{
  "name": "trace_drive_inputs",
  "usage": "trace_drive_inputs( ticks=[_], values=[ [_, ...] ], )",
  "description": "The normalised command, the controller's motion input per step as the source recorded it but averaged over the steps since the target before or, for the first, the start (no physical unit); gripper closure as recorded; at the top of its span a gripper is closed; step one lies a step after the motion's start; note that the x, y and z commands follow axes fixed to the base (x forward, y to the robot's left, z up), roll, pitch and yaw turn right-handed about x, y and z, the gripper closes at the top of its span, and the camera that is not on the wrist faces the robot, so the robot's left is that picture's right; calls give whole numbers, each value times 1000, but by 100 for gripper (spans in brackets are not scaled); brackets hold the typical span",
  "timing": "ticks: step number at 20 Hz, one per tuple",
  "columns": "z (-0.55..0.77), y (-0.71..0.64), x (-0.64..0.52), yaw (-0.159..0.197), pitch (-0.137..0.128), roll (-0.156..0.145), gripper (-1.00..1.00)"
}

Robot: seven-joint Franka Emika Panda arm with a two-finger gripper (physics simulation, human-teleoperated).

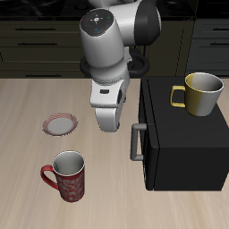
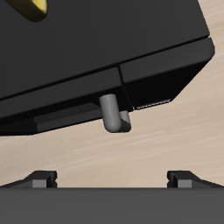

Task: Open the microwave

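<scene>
Approach step: large matte black microwave box (image 1: pixel 183 143) sits on light wooden table (image 1: pixel 27 125) on its right side, door shut, grey bar handle (image 1: pixel 136 143) untouched. White two-finger gripper (image 1: pixel 107 121) hovers just beside handle, jaws spread wide, holding nothing; wrist view shows handle (image 2: pixel 114 114) ahead between fingertips (image 2: pixel 39 178), apart from them. Next, probably: close in, straddle bar, clamp, pull along hinge arc. Yellow mug (image 1: pixel 200 94) on top of microwave, red patterned mug (image 1: pixel 66 174) and small round plate (image 1: pixel 61 125) on table. Dark cabinets (image 1: pixel 36 40) behind.
</scene>
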Motion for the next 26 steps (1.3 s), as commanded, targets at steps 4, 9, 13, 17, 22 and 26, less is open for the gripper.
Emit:
trace_drive_inputs(
  ticks=[4, 9, 13, 17, 22, 26],
  values=[
    [54, 116, 43, 36, 23, 9, -100],
    [-26, 169, 42, 42, -4, -18, -100],
    [-141, 166, 50, 59, 3, -39, -100],
    [-146, 120, -20, 39, 13, -11, -100],
    [-94, 139, -17, 43, 15, 5, -100],
    [-8, 34, 12, 20, -15, -17, -100]
  ],
)
